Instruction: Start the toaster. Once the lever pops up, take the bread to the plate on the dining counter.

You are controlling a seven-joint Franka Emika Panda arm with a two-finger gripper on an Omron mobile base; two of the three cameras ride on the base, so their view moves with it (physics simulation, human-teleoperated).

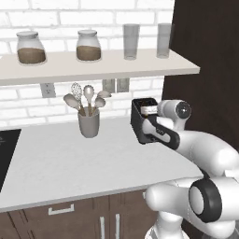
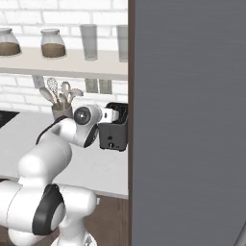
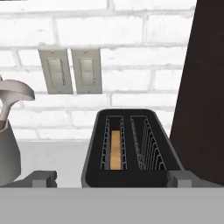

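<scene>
- Toaster (image 3: 131,151): stands at the far right of the desk (image 1: 60,163), against the brick wall beside the dark cabinet.
- Bread (image 3: 115,149): sunk in the toaster's left slot; not carried anywhere yet.
- My fingers (image 3: 113,178): spread wide, empty, just above the toaster's near edge.
- Outstanding, I judge: start the toaster, lift out the bread, deliver it to the plate.

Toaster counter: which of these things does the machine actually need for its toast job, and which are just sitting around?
Needed:
toaster
bread, down in the toaster's left slot

Just sitting around:
utensil cup with spoons
two jars on the shelf
two glasses on the shelf
wall switches
</scene>
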